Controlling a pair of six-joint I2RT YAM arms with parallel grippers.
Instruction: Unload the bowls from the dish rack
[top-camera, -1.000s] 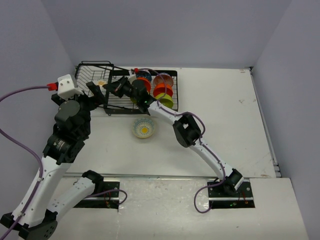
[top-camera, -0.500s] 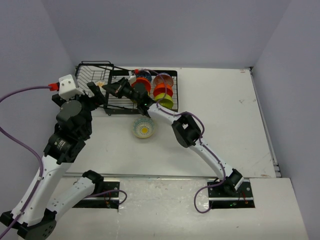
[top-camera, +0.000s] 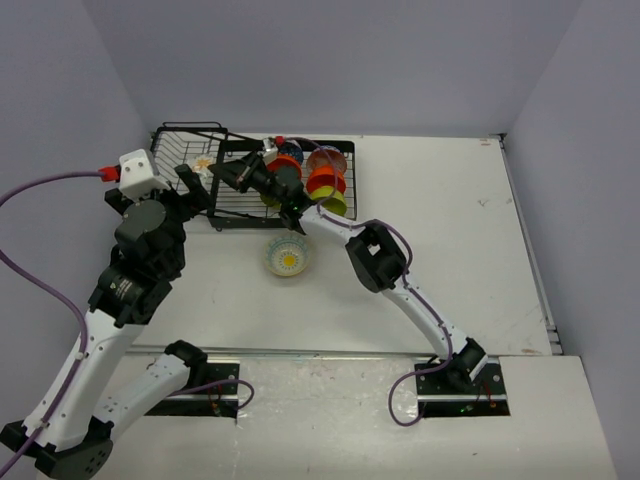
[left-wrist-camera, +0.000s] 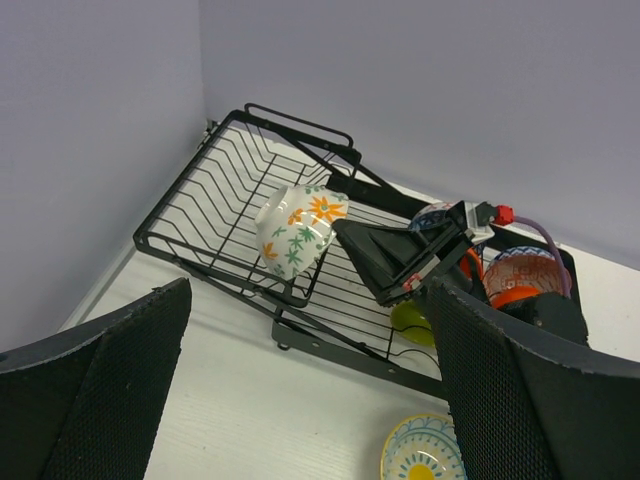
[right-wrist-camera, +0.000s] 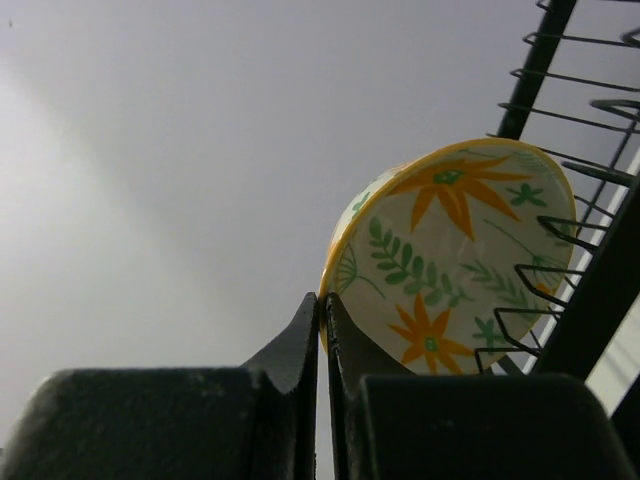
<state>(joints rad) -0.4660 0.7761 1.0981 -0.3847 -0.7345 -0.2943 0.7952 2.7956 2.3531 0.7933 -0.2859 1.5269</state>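
The black wire dish rack (top-camera: 236, 206) stands at the table's far left. A cream floral bowl (left-wrist-camera: 298, 225) lies tipped in its tilted basket section and fills the right wrist view (right-wrist-camera: 450, 260). My right gripper (top-camera: 226, 171) is shut, and its fingertips (right-wrist-camera: 310, 320) touch that bowl's yellow rim. Orange (top-camera: 325, 182), red-patterned (left-wrist-camera: 525, 275), blue-patterned (left-wrist-camera: 432, 215) and lime green (top-camera: 334, 205) bowls stand in the flat slotted section. A cream bowl with a yellow inside (top-camera: 288, 257) sits on the table in front of the rack. My left gripper (left-wrist-camera: 310, 400) is open and empty above the table before the rack.
The side wall is close on the rack's left and the back wall is just behind it. The right arm's forearm and purple cable (top-camera: 330, 222) stretch over the flat rack section. White tabletop (top-camera: 450, 220) spreads to the right.
My right gripper has moved up slightly with the floral bowl. The left arm has shifted slightly. The other bowls have not moved.
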